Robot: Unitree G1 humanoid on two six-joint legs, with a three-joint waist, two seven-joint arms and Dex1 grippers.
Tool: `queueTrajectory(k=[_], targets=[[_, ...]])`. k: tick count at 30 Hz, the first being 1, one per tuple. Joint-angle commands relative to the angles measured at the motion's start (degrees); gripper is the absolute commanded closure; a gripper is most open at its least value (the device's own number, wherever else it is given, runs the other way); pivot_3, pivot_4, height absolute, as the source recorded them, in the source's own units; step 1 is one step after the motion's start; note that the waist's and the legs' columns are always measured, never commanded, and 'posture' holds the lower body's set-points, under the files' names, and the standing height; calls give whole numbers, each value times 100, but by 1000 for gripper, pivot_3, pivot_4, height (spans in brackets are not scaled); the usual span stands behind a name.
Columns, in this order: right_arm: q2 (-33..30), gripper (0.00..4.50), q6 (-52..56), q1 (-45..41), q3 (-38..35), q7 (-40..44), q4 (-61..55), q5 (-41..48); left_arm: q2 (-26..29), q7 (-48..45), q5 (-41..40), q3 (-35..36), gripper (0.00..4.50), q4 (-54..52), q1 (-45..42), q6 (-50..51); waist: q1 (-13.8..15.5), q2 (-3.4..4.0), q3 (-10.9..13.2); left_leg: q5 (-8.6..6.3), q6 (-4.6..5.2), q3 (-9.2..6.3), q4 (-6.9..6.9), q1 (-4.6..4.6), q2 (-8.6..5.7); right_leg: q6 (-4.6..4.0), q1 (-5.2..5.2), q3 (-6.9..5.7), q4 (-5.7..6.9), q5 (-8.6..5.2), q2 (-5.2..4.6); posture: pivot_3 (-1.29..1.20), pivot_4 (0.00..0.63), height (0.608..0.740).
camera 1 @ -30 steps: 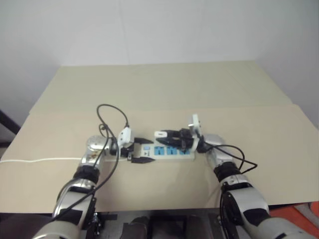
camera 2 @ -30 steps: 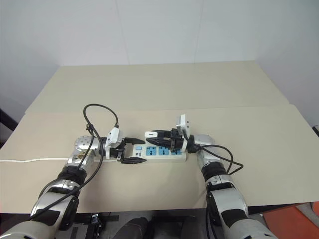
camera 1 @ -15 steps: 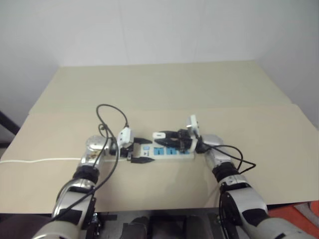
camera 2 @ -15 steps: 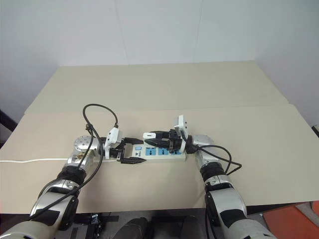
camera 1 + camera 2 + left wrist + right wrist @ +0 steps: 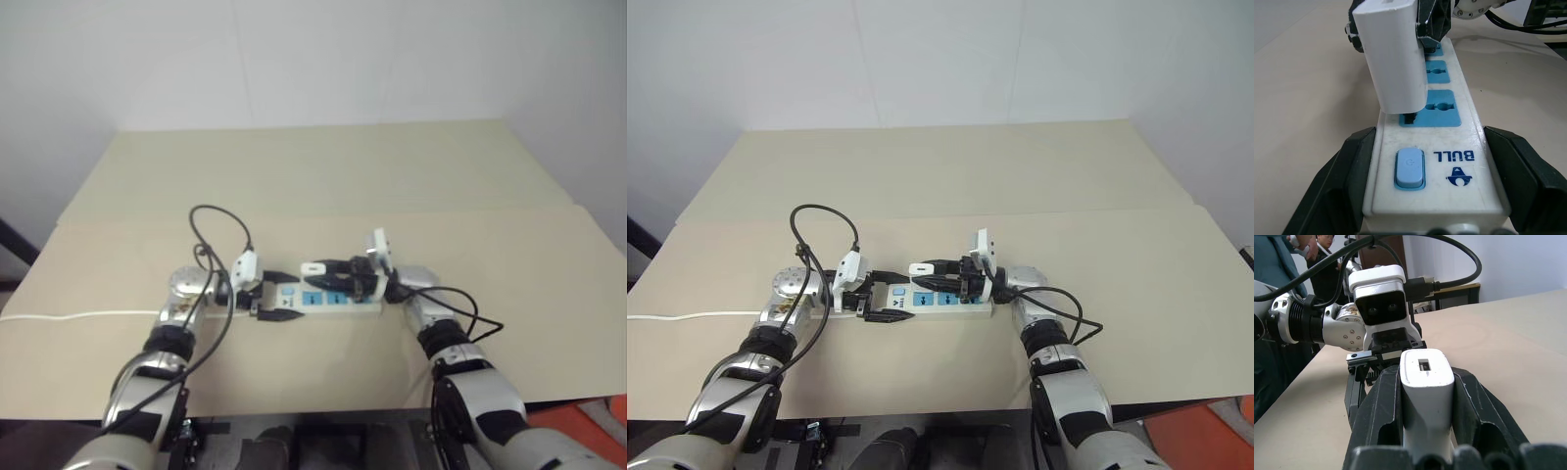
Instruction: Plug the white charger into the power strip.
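Observation:
The power strip [image 5: 945, 300], a white bar with blue sockets, lies across the middle of the beige table [image 5: 950, 176]. My left gripper [image 5: 906, 297] is shut on its switch end, one black finger [image 5: 1352, 161] along each long side. My right gripper [image 5: 926, 268] comes in from the right, shut on the white charger [image 5: 1393, 54], with a finger [image 5: 1381, 406] on each flank. The charger stands upright over the socket nearest the blue switch [image 5: 1409, 169]. Its lower end meets the strip at that socket's edge. I cannot tell how deep the prongs sit.
A thin white cord [image 5: 686, 315] runs left from the strip to the table edge. Black cables [image 5: 823, 220] loop above my left wrist, and another cable [image 5: 1078, 323] by the right. People [image 5: 1327, 254] stand beyond the table in the right wrist view.

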Motion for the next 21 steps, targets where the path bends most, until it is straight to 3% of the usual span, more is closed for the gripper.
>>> queueTrajectory(k=[1, 21], targets=[[-135, 3396, -105, -26, -62, 58, 152, -83, 68, -23, 153, -131, 1242, 109, 20, -54, 1, 0, 0, -1, 1, 0, 0, 0, 0, 0, 0, 0, 0, 0, 0, 0, 150, 740], [-406, 3396, -377, -309, 268, 106, 822, -764, 127, 24, 107, -148, 1242, 50, 66, -32, 14, 2, -1, -1, 0, 0, -2, 4, -1, 0, 1, 1, -3, 0, -1, 0, 150, 740]])
